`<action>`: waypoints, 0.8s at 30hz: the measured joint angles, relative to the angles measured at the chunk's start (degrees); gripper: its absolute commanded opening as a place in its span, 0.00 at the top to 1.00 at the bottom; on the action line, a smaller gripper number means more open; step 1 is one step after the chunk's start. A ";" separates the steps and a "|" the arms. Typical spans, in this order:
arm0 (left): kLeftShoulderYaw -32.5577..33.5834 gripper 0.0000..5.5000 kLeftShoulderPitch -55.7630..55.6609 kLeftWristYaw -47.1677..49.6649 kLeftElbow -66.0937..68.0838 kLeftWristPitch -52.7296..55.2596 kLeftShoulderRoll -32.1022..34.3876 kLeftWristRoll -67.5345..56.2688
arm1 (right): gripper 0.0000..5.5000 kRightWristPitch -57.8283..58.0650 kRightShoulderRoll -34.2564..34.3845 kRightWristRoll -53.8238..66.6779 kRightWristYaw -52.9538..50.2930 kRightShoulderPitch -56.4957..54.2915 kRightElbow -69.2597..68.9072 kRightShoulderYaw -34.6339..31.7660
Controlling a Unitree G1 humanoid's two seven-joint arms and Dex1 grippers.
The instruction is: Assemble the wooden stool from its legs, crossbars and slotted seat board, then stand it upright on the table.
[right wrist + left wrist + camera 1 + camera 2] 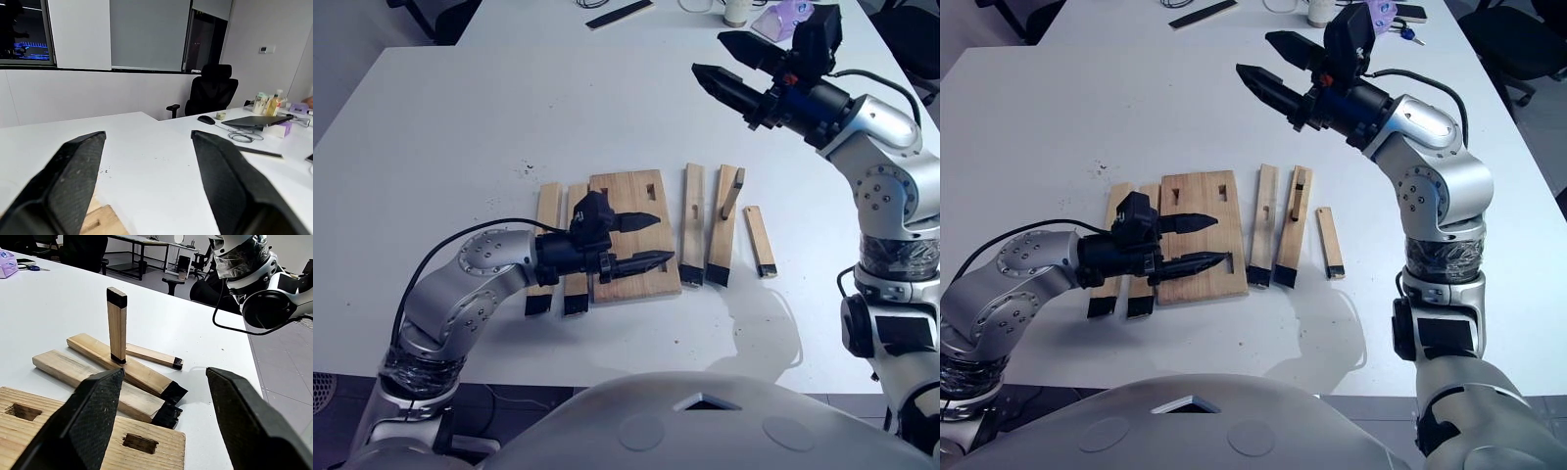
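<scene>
The slotted seat board [619, 198] lies flat near the table's front. Two black-tipped legs [548, 208] lie side by side to its left, and two more [693, 220] lie to its right. A short crossbar [117, 325] stands in a slot of the rightmost leg [722, 240]. Another crossbar [761, 240] lies flat further right. My left gripper [666, 238] hovers open over the board's right part, holding nothing. My right gripper [709, 55] is open and empty, raised high over the far right of the table, well apart from the parts.
A black bar [619, 14], a white cup [736, 12] and a purple item [783, 18] sit on the table behind. Small dark specks [529, 168] dot the white table [460, 127] left of the parts. The front edge runs close below the wood pieces.
</scene>
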 measured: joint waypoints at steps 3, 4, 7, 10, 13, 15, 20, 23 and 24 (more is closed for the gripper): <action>-0.03 0.44 -0.02 -0.02 0.09 0.00 -0.09 0.04 | 0.42 -4.89 -0.28 -5.55 1.16 4.36 2.68 4.08; -0.09 0.44 -0.05 -0.03 0.18 0.01 -0.10 0.04 | 0.42 -6.85 0.14 -7.71 1.29 6.97 4.38 5.91; -0.44 0.44 -0.47 -0.31 0.66 0.05 -0.09 0.06 | 0.42 -15.04 2.57 -11.46 1.17 10.82 7.98 8.64; -0.46 0.44 -0.65 -0.51 0.85 0.09 0.07 0.03 | 0.42 -16.50 3.49 -10.94 0.40 11.55 8.51 7.06; -0.38 0.44 -0.86 -0.62 1.15 0.14 0.28 -0.01 | 0.42 -7.36 3.50 -3.81 -3.05 12.43 2.66 1.53; -0.35 0.44 -0.77 -0.35 1.11 0.13 0.21 -0.01 | 0.42 -2.07 3.30 3.69 -5.68 11.54 -4.70 -2.61; 0.37 0.44 1.37 1.59 0.99 -0.14 -1.04 0.09 | 0.42 5.11 -3.02 12.33 -4.21 16.97 -24.36 -2.06; 0.83 0.44 2.29 2.04 1.70 -0.80 -1.07 1.22 | 0.42 0.82 -9.44 1.76 0.59 30.96 -24.61 5.67; 1.01 0.44 2.36 2.18 2.11 -1.14 -1.05 1.85 | 0.42 -2.77 -10.76 -3.16 1.09 34.38 -22.29 7.93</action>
